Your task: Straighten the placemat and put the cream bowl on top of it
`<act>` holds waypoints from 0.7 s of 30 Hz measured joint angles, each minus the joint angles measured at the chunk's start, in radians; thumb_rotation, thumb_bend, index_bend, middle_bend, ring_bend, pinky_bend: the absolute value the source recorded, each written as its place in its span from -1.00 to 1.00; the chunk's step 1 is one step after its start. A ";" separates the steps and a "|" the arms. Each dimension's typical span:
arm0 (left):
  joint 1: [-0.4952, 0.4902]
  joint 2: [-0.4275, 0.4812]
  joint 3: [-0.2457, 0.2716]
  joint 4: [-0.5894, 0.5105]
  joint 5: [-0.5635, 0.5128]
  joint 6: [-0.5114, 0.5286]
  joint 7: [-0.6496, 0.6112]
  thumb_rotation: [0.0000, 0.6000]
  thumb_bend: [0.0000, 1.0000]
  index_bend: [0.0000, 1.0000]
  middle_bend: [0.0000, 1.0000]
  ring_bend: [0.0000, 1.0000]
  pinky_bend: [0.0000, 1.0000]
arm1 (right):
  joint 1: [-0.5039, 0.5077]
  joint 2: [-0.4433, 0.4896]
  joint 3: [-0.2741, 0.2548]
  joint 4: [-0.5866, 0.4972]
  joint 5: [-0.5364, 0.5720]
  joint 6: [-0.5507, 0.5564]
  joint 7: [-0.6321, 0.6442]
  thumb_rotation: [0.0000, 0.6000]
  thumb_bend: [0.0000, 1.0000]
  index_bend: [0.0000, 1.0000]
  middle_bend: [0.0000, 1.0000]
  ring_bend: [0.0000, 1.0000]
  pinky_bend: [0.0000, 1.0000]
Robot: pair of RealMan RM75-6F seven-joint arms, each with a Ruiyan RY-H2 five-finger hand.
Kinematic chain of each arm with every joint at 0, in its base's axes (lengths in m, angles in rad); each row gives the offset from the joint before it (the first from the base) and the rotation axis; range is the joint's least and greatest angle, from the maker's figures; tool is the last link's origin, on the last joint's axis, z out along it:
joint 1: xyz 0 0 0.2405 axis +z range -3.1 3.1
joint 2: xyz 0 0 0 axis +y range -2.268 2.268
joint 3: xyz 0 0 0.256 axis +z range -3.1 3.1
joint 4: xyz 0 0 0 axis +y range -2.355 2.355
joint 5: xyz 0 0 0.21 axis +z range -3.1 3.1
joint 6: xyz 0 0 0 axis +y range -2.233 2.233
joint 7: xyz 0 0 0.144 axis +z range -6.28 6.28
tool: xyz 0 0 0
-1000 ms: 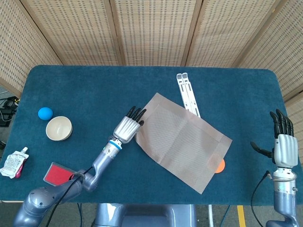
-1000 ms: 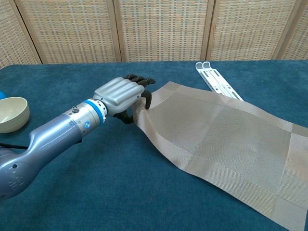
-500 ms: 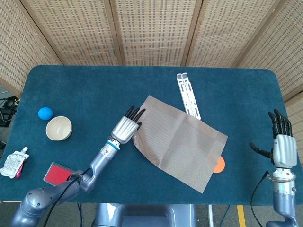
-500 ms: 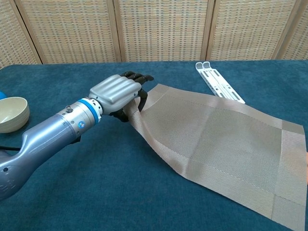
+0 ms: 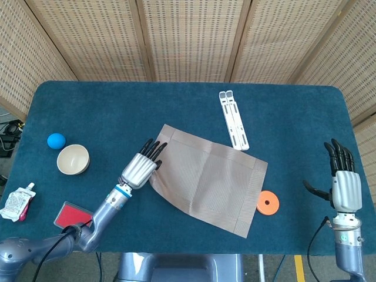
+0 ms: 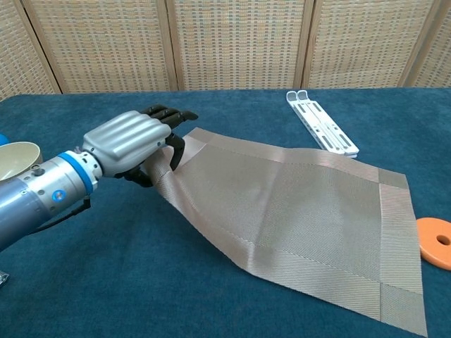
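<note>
The bowl (image 5: 73,159) sits on the counter (image 5: 117,106) well left of the left hand (image 5: 140,168), which pinches the placemat (image 5: 205,179) by its near-left edge, lifting it slightly. The mat stretches rightward from that hand, its long axis skewed. The right hand (image 5: 339,183) hangs far right, upright, fingers spread and empty.

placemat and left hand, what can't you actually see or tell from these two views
- Placemat edge under the left hand: head view, the hand covers it, so the grip is unclear there; only the chest view shows the mat lifted at the fingers.
- Cream bowl: chest view, cut off by the left edge.
- Right hand: seen only in the head view; outside the chest view.
- Pouch: head view, print too small to read.
</note>
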 measured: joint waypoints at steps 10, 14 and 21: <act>0.090 0.128 0.090 -0.224 0.022 0.028 0.119 1.00 0.08 0.29 -1.00 -1.00 -1.00 | -0.004 -0.004 -0.029 -0.031 -0.044 0.021 -0.054 1.00 -0.48 -0.79 -1.00 -1.00 -1.00; 0.116 0.172 0.120 -0.319 0.035 0.037 0.151 1.00 0.08 0.28 -1.00 -1.00 -1.00 | -0.007 -0.003 -0.038 -0.043 -0.055 0.024 -0.067 1.00 -0.48 -0.78 -1.00 -1.00 -1.00; 0.154 0.225 0.170 -0.446 0.076 0.044 0.212 1.00 0.08 0.26 -1.00 -1.00 -1.00 | -0.013 0.002 -0.051 -0.066 -0.075 0.035 -0.076 1.00 -0.48 -0.78 -1.00 -1.00 -1.00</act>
